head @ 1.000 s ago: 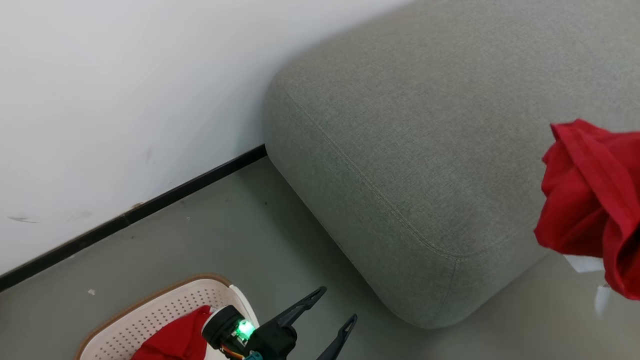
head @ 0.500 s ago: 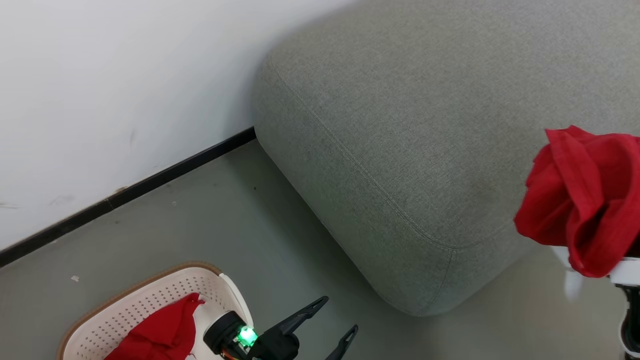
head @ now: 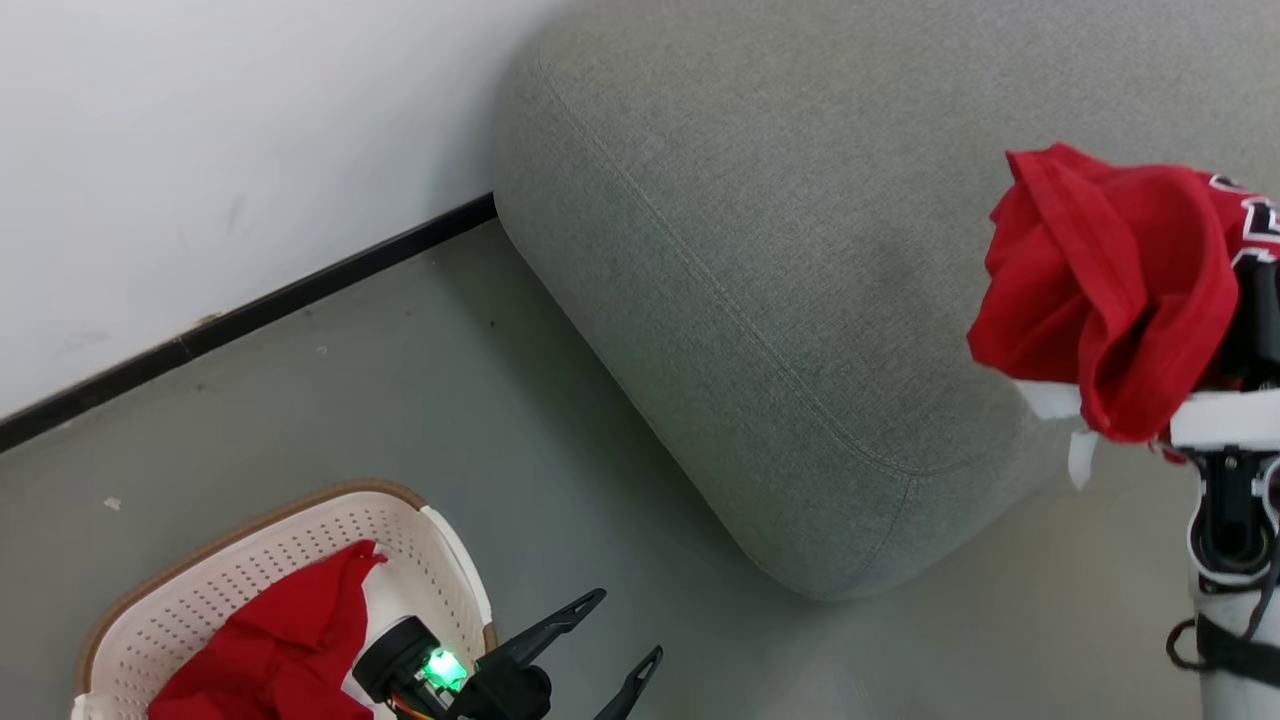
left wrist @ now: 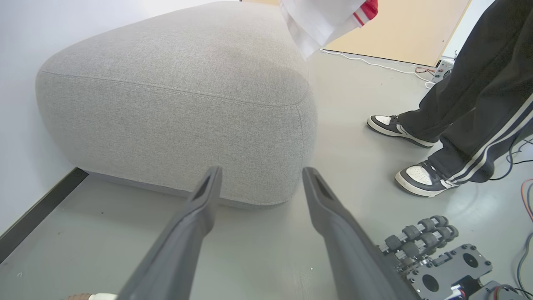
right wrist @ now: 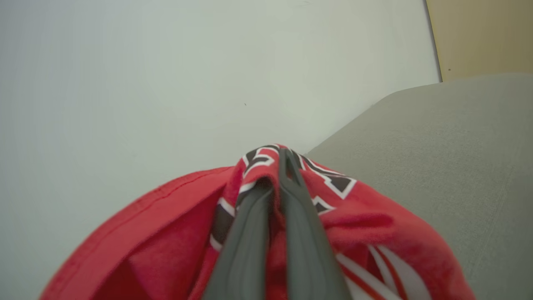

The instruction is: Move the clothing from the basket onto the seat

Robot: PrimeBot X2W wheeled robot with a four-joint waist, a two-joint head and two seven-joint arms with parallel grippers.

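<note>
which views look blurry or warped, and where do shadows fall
Head view: sharp, even light, faint shadow on the seat beside the red garment; left wrist view: sharp but wide-angle, stretching the open left end effector and bulging the seat; right wrist view: soft, red garment blurred around the shut right end effector.

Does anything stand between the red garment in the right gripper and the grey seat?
Nothing visible does. The right gripper, shut on the numbered garment, holds it by the edge of the seat; its top in view is bare. A person's shoes stand on the floor beside the seat.
</note>
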